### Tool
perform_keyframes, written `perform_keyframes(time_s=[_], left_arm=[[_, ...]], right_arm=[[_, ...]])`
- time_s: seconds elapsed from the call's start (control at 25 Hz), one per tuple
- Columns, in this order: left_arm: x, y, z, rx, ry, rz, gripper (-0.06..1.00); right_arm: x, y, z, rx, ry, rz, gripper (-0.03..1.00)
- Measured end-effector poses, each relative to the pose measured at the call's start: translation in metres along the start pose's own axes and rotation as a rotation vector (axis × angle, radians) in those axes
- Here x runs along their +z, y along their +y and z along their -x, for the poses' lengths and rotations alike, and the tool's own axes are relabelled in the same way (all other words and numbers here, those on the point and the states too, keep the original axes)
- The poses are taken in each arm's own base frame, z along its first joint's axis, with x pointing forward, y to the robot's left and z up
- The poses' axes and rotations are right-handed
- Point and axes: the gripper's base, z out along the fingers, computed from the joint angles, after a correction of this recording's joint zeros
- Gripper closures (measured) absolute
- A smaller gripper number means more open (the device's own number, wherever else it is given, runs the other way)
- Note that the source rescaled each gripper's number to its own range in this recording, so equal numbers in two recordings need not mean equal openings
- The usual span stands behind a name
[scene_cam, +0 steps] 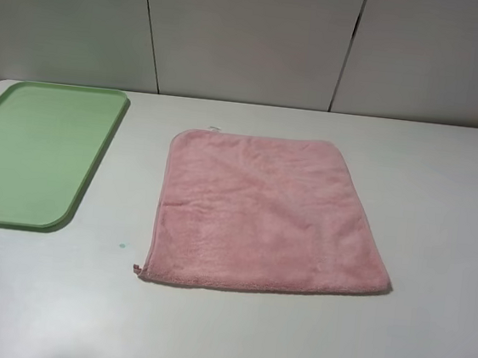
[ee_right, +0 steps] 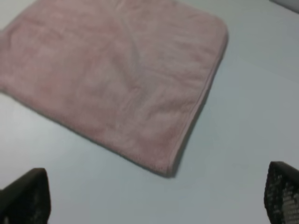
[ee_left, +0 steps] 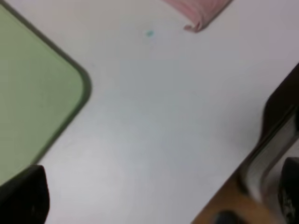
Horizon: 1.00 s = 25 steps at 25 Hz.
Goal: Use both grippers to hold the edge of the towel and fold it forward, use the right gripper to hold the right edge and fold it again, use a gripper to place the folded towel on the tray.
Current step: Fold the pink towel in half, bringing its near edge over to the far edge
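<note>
The pink towel (scene_cam: 265,212) lies spread flat on the white table, its stitched near edge (scene_cam: 262,286) facing the front. Left of it sits the pale green tray (scene_cam: 36,153), with nothing on it. Neither arm shows in the exterior high view. In the left wrist view my left gripper (ee_left: 154,198) hovers open over bare table, between the tray's rounded corner (ee_left: 70,84) and the towel's looped corner (ee_left: 198,18). My right gripper (ee_right: 154,196) is open too, its fingertips (ee_right: 28,196) wide apart above the table, short of the towel's corner (ee_right: 163,158). Nothing is held.
A tiny teal speck (scene_cam: 123,245) marks the table between tray and towel. The table's front edge (ee_left: 224,186) runs close by the left gripper, with dark equipment beyond it. Grey wall panels stand behind the table.
</note>
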Motion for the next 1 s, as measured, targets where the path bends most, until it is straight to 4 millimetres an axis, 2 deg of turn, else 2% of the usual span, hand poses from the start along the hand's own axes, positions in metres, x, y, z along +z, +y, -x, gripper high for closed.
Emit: perform_keyframes(time_s=[0.28, 0.56, 1.0], left_arm=[[0.022, 0.001, 0.023, 0.32, 0.109, 0.045, -0.04], [0.051, -0.007, 0.049, 0.541, 0.172, 0.013, -0.04], [0.099, -0.013, 0.081, 0.776, 0.214, 0.058, -0.04]], right_arm=[[0.028, -0.009, 0.009, -0.277, 0.121, 0.069, -0.03], [0.055, -0.016, 0.014, -0.5, 0.201, 0.148, -0.03], [0.101, -0.03, 0.024, -0.572, 0.255, 0.19, -0.03]])
